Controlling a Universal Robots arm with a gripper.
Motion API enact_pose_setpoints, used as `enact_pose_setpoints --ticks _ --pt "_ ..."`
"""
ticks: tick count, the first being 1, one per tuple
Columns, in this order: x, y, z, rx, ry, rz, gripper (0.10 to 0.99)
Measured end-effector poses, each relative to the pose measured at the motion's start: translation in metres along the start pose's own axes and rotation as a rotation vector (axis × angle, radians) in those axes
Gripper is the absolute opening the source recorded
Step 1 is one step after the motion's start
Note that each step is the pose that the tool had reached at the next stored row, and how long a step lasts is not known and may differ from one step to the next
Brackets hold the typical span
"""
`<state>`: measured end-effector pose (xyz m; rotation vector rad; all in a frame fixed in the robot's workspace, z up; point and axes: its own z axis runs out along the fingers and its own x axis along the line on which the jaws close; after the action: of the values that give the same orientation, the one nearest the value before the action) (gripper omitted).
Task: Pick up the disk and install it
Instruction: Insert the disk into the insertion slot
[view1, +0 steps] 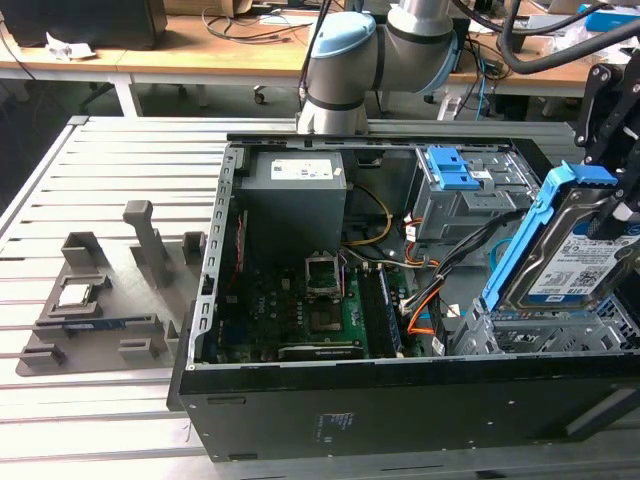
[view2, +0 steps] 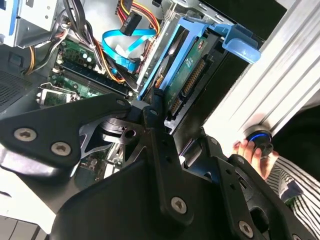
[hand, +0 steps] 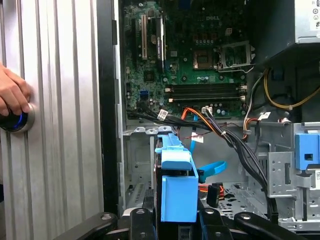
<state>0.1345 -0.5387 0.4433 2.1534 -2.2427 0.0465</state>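
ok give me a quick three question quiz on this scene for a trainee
1. True or false: the jaws are open, clear of the disk.
2. The disk's rails are: a) red, b) blue, c) green.
3. What small square part sits on the grey tray at the exterior view's left?
Key: 1 false, the jaws are shut on the disk, held tilted over the open computer case; 2 b; 3 the processor chip.
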Motion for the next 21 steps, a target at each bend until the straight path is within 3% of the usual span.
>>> enact_pose_setpoints --ticks 9,21 --pt "-0.0008 -0.0020 0.0070 0.000 0.0003 -0.004 0.361" --pt "-0.0022 -0.0019 0.0387 0.000 0.0004 -0.005 0.361"
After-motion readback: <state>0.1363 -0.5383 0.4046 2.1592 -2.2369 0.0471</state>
